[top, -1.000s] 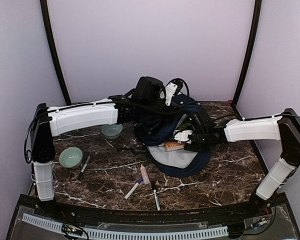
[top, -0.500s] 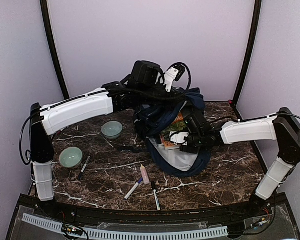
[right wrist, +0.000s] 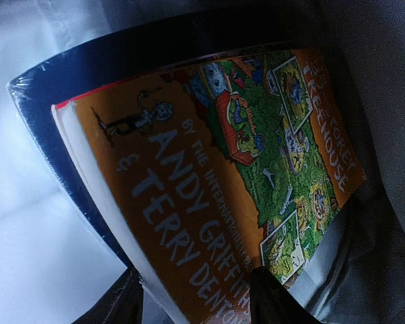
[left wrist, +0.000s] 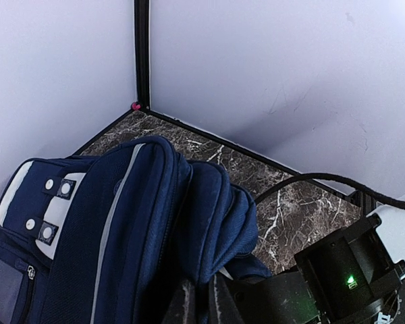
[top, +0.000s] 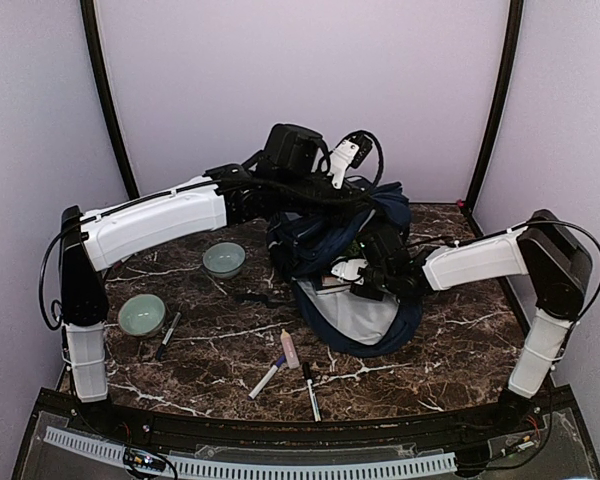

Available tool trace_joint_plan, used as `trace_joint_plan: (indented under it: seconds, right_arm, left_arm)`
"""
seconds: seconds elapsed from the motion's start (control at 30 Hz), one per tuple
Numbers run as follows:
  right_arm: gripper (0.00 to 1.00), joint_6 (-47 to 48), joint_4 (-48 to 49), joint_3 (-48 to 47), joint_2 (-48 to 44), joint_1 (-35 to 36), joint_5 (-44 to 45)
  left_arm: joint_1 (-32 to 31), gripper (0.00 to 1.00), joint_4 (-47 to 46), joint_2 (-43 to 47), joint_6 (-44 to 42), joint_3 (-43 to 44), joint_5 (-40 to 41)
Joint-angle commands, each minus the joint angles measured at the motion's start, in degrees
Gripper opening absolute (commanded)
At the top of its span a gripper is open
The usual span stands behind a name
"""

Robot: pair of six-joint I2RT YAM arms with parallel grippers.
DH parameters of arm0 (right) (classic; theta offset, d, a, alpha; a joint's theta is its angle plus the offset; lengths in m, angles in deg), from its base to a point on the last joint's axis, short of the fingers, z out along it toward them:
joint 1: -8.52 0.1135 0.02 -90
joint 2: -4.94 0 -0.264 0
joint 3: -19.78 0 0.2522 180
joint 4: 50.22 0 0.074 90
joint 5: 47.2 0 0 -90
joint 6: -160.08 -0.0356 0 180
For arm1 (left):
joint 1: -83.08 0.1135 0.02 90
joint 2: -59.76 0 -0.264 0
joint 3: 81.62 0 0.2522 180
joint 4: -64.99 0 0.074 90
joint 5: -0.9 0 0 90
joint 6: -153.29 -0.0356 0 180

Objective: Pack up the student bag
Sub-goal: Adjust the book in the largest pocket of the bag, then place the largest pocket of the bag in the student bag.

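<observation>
The student bag (top: pixel 380 215), navy blue, lies at the table's middle back with its mouth and pale grey lining (top: pixel 365 315) turned toward me. My left gripper (left wrist: pixel 201 304) is shut on a fold of the bag's (left wrist: pixel 135 223) upper fabric and holds it up. Inside the mouth, my right gripper (top: pixel 352 272) is shut on an orange illustrated book (right wrist: pixel 216 175) stacked on a dark-blue notebook (right wrist: pixel 67 155). Its fingers (right wrist: pixel 277 297) clamp the stack's near end, with the bag's lining (right wrist: pixel 371 256) around the far end. Only a corner of the book (top: pixel 332 282) shows from above.
Two pale green bowls (top: pixel 224 260) (top: pixel 141 314) sit on the left of the marble table (top: pixel 460 345). A black pen (top: pixel 167 337) lies by the nearer bowl. In front of the bag lie a pink tube (top: pixel 290 348) and two more pens (top: pixel 268 378) (top: pixel 311 390).
The left arm has lifted the bag's top higher. My right gripper has carried the book leftward and deeper into the bag's mouth, so much less of its cover shows from above.
</observation>
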Motion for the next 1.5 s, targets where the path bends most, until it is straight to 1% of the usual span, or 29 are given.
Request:
trace_joint_plan:
  seconds: [0.0, 0.2, 0.27, 0.4, 0.47, 0.6, 0.7, 0.8, 0.93, 1.0, 1.07, 1.1, 1.17, 1.2, 1.3, 1.4, 1.47]
  right_arm:
    - [0.54, -0.07, 9.85, -2.92, 2.80, 0.28, 7.40]
    - [0.57, -1.26, 10.95, -1.63, 3.25, 0.24, 9.57]
    - [0.58, -1.70, 9.95, -0.95, 3.18, 0.24, 9.82]
    - [0.59, -2.85, 3.94, 1.38, -0.32, 0.35, 4.42]
    - [0.60, -3.86, -0.25, 2.27, -2.88, 0.46, 1.75]
    - [0.61, -5.92, -10.95, 3.78, -9.23, 0.50, -6.97]
    - [0.62, -4.70, -18.80, 6.46, -17.27, 0.47, -15.86]
    - [0.63, -4.16, -25.58, 9.59, -24.05, 0.50, -21.84]
    - [0.64, -5.28, -32.62, 11.44, -31.59, 0.32, -25.31]
    - [0.64, -5.72, -34.76, 12.64, -35.40, 0.01, -25.03]
    - [0.65, -5.55, -34.67, 14.80, -39.56, -2.18, -24.20]
    - [0.66, -5.25, -34.37, 15.87, -41.62, -4.85, -25.18]
    - [0.67, -4.08, -34.61, 16.73, -45.19, -14.58, -30.35]
    - [0.67, -3.64, -35.53, 16.48, -45.49, -18.03, -32.19]
    - [0.67, -2.97, -38.20, 14.66, -44.67, -24.21, -35.76]
    - [0.67, -3.79, -38.89, 11.90, -42.98, -28.54, -42.13]
    - [0.67, -5.54, -39.80, 8.34, -41.13, -30.47, -46.37]
  left_arm:
    - [-1.74, 0.00, -9.25, 5.26, 1.12, 0.31, -4.33]
    - [-1.74, 0.00, -9.33, 6.13, 1.57, -2.92, -2.62]
    - [-1.78, 0.00, -10.10, 6.99, 1.75, -4.71, -2.11]
    - [-1.73, 0.00, -11.58, 8.54, 1.83, -8.03, -1.60]
    - [-1.73, 0.00, -10.85, 8.55, 1.54, -8.11, -1.13]
    - [-1.73, 0.00, -10.21, 8.66, 1.20, -8.48, -0.20]
    - [-1.73, 0.00, -10.95, 8.70, 0.87, -9.10, 0.36]
    - [-1.73, 0.00, -10.91, 7.98, 0.39, -9.04, 1.18]
    - [-1.73, 0.00, -10.49, 6.14, 0.41, -9.04, 0.89]
    - [-1.73, 0.00, -10.03, 4.97, 0.63, -9.49, 0.63]
    - [-1.80, 0.00, -10.14, 4.30, 1.13, -10.83, -0.61]
    - [-1.88, 0.00, -11.04, 4.31, 1.58, -12.28, -2.33]
    - [-1.97, 0.00, -14.58, 4.81, 3.21, -16.40, -3.48]
    - [-1.99, 0.00, -15.81, 4.76, 4.09, -18.25, -3.79]
    - [-1.99, 0.00, -18.30, 3.41, 6.25, -22.37, -5.32]
    - [-2.00, 0.00, -20.89, 1.25, 7.82, -25.41, -7.47]
    - [-2.06, 0.01, -21.85, -0.11, 8.86, -26.56, -8.24]
